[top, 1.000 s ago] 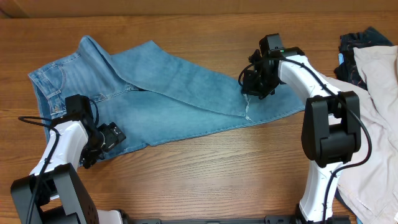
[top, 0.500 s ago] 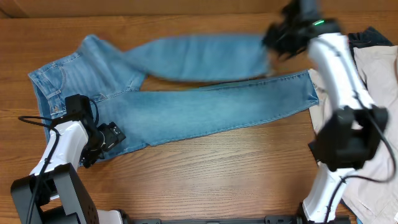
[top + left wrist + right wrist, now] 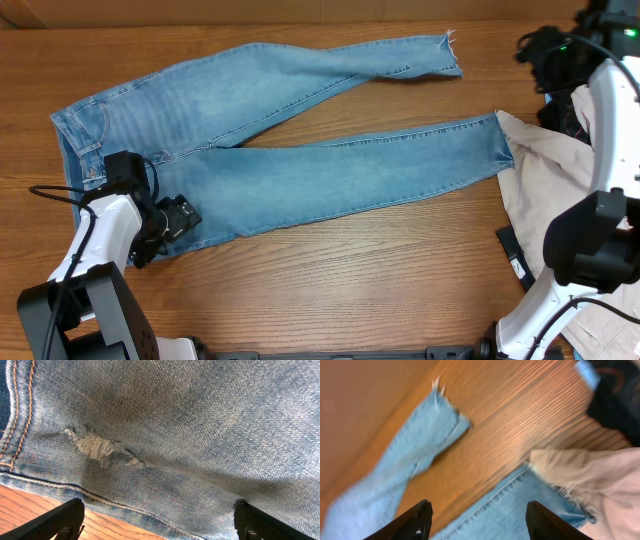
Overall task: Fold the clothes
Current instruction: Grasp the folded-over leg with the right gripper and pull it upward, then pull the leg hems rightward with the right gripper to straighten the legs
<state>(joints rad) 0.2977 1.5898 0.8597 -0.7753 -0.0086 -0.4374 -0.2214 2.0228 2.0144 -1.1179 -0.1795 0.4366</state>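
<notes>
The jeans (image 3: 300,150) lie flat on the counter (image 3: 350,290), legs splayed, apparently laid out for folding. The left fingers (image 3: 60,521) hover wide apart over the waist hem, and the right fingers (image 3: 415,522) are apart and empty above the leg ends.

On the jeans (image 3: 300,175), the upper leg (image 3: 330,65), folded down across the middle a second ago, now lies stretched toward the upper right of the frame. The right gripper (image 3: 479,522) has let go, jaws apart, and has moved to the far upper right.

Left end effector (image 3: 183,216), lower left of frame: fingers spread wide (arm folded back toward its base). Right end effector (image 3: 540,55), upper right: arm extended, fingers parted.
</notes>
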